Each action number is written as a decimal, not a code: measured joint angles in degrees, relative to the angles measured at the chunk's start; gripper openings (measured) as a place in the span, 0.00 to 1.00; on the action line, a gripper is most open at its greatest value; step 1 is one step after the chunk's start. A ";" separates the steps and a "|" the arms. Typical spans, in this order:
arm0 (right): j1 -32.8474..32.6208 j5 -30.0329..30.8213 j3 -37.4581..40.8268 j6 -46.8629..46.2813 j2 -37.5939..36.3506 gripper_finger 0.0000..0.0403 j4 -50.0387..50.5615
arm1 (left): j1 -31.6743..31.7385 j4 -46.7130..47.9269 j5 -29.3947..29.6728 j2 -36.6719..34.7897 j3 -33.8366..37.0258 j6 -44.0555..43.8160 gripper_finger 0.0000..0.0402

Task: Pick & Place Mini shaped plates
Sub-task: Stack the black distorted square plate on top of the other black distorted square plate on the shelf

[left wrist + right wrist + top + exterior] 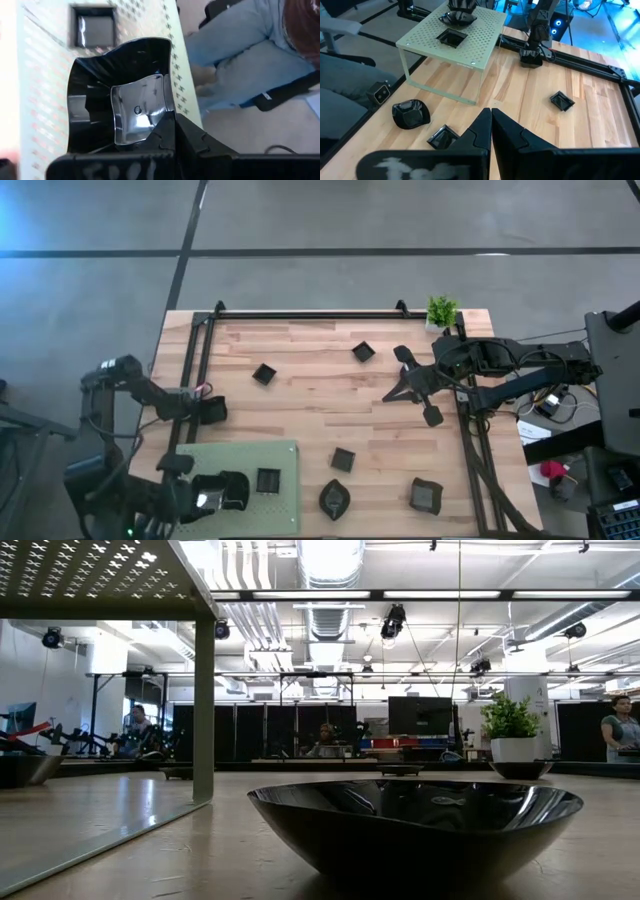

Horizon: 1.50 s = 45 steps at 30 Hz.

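Partly done, by the look of it: 9 small black plates in view, 3 of them at the light green perforated raised mat [205, 465], 6 not yet moved.

On the mat: 1 small black square dish [268, 480], set down flat and free of any grip. Just beside it, 2 black wavy-edged plates overlapping, one of them sitting on or just above the mat at the left gripper. Jaws together there, seemingly pinched on that plate's rim in the left wrist view; hard to say whether already resting on the mat. Counts as mid-placement, release not yet made.

Left on the pale wooden bench [300, 405], well apart from one another:
- 1 black dish by the left rail.
- 1 black square dish [263, 373] toward the far left.
- 1 black square dish [363, 352] toward the far middle.
- 1 black square dish [343, 460] near the mat's right edge.
- 1 black leaf-like dish [335, 498] at the near edge.
- 1 black rounded-square dish [425, 496] at the near right.

Right gripper [432, 415] over the bench's right side, jaws together and holding nothing, touching no dish.

Judged remaining: release of the held plate, then 6 more pick-ups and placements. Possibly more dishes out of sight; cannot tell.
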<state>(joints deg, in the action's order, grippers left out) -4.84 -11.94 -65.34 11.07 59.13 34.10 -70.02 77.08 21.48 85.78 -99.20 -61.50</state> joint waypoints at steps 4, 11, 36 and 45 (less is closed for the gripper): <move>0.00 0.00 0.00 0.00 0.00 0.02 -0.02 | -0.46 -0.15 -2.17 0.77 0.02 -2.91 0.00; 0.00 0.00 0.00 0.03 0.00 0.02 -0.02 | -1.32 -0.11 -4.06 0.77 0.02 -5.75 0.00; 0.00 -0.09 0.00 -0.14 0.00 0.02 -0.03 | -2.91 2.75 -7.22 0.61 1.01 -3.46 0.00; 0.00 -0.09 0.00 -0.37 -0.02 0.02 -0.02 | -2.87 2.73 -7.79 0.44 1.03 -2.60 0.00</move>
<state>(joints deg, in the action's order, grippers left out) -4.84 -12.03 -65.34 10.70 59.11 34.09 -72.88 79.81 13.69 86.21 -98.17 -64.10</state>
